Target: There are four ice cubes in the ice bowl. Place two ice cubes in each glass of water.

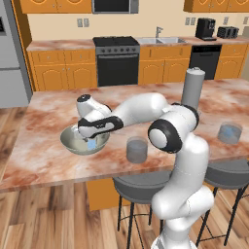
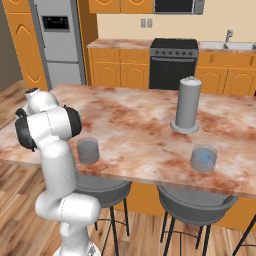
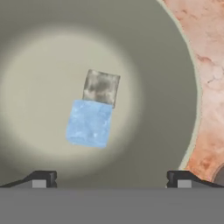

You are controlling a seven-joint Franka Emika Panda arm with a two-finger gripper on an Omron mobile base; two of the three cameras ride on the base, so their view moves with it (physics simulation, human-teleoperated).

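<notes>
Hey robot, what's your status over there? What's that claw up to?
Claw open, poised inside ice bowl. Two ice cubes directly below, ungrasped. One blue cube visible in far glass. Nothing in the way.

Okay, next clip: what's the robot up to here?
The arm reaches over the ice bowl on the island counter, its gripper open above two ice cubes lying in the bowl. Nothing is held. Two glasses of water stand on the counter, the farther one showing something blue inside.
</notes>
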